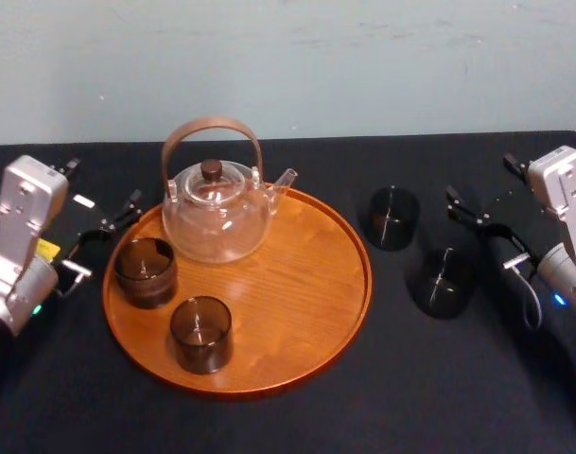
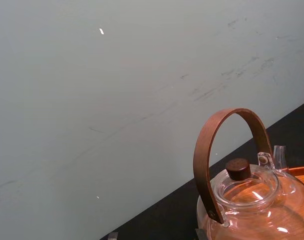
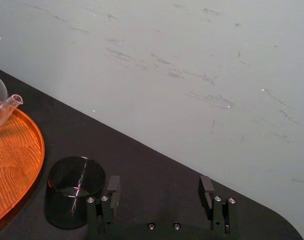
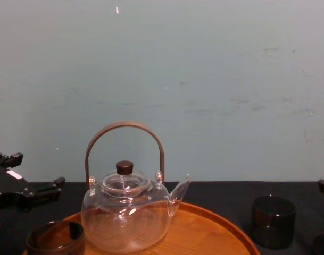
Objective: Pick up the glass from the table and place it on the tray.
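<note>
Our right gripper [image 3: 159, 184], spread wide and empty, is nearer: the dark cylindrical glass cup [image 3: 74, 192] stands just beside it, toward the round orange-brown wooden tray [image 3: 17, 155]

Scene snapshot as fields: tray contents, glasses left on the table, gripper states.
tray: round, wooden; holds teapot and two dark glasses
on table: rear glass and front glass, right of the tray, apart from it
left gripper: left of the tray, fingers open, holding nothing
right gripper: right of the rear glass, fingers open, holding nothing
status: no glass lifted yet
</note>
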